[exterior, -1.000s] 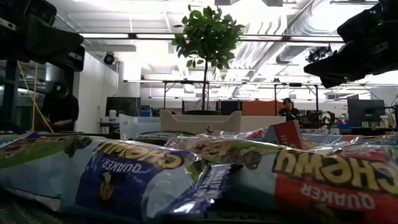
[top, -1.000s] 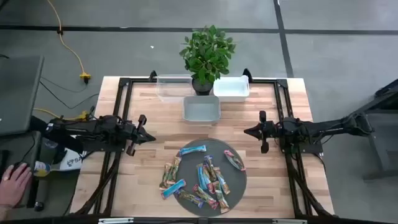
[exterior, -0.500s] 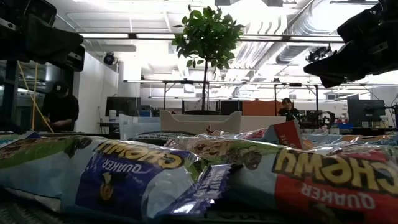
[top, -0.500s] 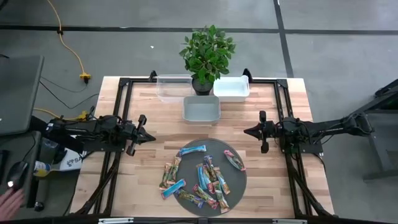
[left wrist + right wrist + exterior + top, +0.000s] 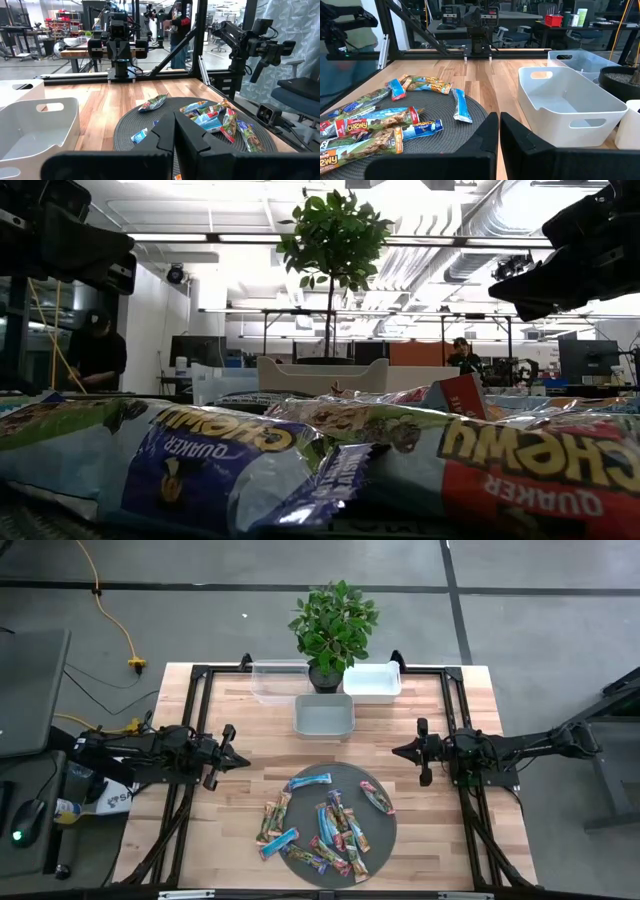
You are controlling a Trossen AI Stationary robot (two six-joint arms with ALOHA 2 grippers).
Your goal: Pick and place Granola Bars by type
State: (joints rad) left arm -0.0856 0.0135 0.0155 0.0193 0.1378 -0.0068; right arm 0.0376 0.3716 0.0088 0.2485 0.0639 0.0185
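My left tool (image 5: 238, 761) and right tool (image 5: 400, 751) hover clenched and empty on either side of the round mat (image 5: 378, 835). The Granola Bars (image 5: 333, 825) lie heaped on that mat, some spilling off its left edge. They look light, crinkly and slippery; I'd pinch one across its flat middle, picking a loose outlying bar first.

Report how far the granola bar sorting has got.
Nothing looks sorted yet: the granola bars all lie on or beside the round grey mat, and the three bins hold none. Nothing is in hand; the left pincer and right pincer hang shut and empty. Every bar remains to be placed.
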